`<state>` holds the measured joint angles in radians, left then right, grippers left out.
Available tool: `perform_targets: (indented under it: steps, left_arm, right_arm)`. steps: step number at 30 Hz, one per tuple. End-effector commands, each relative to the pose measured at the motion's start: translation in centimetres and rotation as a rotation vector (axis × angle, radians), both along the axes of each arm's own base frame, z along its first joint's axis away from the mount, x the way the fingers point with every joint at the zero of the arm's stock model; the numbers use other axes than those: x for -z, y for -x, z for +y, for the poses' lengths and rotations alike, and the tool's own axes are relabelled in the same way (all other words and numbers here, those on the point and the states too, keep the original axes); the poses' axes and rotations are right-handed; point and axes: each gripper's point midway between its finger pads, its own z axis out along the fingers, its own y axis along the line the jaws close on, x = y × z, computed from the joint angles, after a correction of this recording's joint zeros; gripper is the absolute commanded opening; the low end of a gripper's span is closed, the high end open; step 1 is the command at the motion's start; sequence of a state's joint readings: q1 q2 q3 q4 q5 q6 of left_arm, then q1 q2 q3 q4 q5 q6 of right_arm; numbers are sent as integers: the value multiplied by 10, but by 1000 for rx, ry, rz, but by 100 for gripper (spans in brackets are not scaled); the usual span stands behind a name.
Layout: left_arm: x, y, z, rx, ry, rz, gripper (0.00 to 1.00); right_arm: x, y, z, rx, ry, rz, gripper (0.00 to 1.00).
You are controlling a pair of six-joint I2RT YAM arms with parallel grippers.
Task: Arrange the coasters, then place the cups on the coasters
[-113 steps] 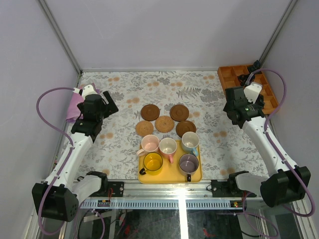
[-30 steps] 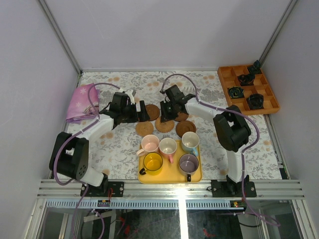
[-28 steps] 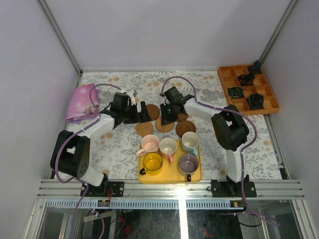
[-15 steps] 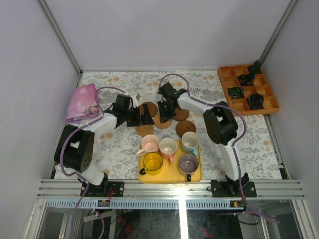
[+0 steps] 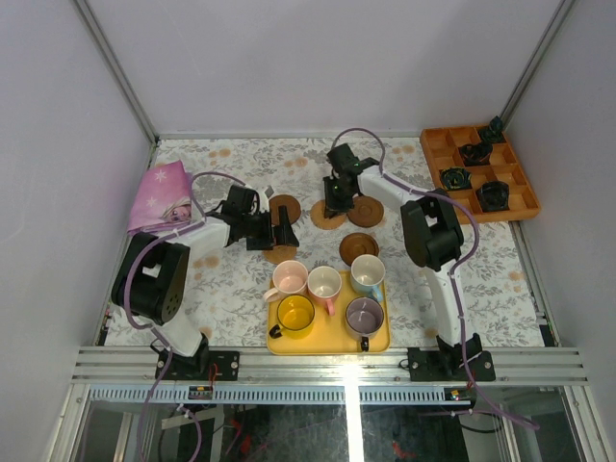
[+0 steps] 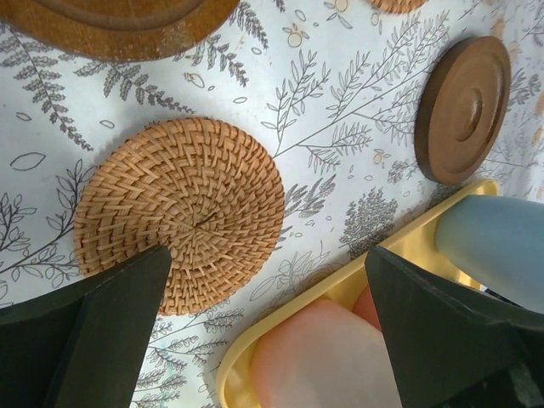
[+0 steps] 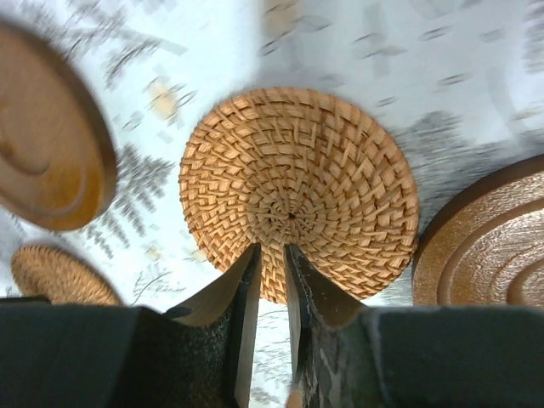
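Note:
Several coasters lie mid-table. My right gripper [image 5: 332, 205] [image 7: 270, 252] is nearly shut, its fingertips pressed on top of a tan woven coaster [image 5: 325, 218] [image 7: 297, 191], which sits between two dark coasters [image 5: 285, 204] [image 5: 352, 206]. A third dark coaster [image 5: 358, 246] [image 6: 463, 106] lies by the tray. My left gripper [image 5: 286, 232] [image 6: 268, 280] hangs wide open above a second woven coaster [image 5: 279, 255] [image 6: 180, 223] and the tray's rim, holding nothing. The cups stand on the yellow tray [image 5: 329, 340] [image 6: 361, 287]: pale pink [image 5: 289, 280] [image 6: 327, 361], pink with white inside [image 5: 324, 284], light blue [image 5: 367, 273] [image 6: 493, 246], yellow [image 5: 295, 314], grey-purple [image 5: 364, 315].
An orange compartment box [image 5: 450, 154] with small black objects stands at the back right. A pink cloth [image 5: 159, 197] lies at the left edge. Grey walls close in both sides and the back.
My right gripper has drawn the woven coaster from the middle of the cluster toward the back. My left gripper has slid right, over the other woven coaster, still open.

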<state>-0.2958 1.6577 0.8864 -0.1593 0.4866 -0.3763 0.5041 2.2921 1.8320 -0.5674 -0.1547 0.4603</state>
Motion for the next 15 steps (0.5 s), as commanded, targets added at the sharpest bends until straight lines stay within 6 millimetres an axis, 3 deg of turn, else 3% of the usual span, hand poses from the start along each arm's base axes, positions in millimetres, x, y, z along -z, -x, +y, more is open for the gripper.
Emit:
perform_targets:
  steps: [1,7,15]
  left_arm:
    - [1,-9,-2,2,-16,-4,100]
    - [12,-19,14,-69,-103,7,100]
    - [22,-34,54,-232,-181,44,100]
  right_arm:
    - [24,-14,-59,131,133,17,25]
    - [19,-10,-86,185,160,15,25]
    - [6,-3,-99,209,196,2,25]
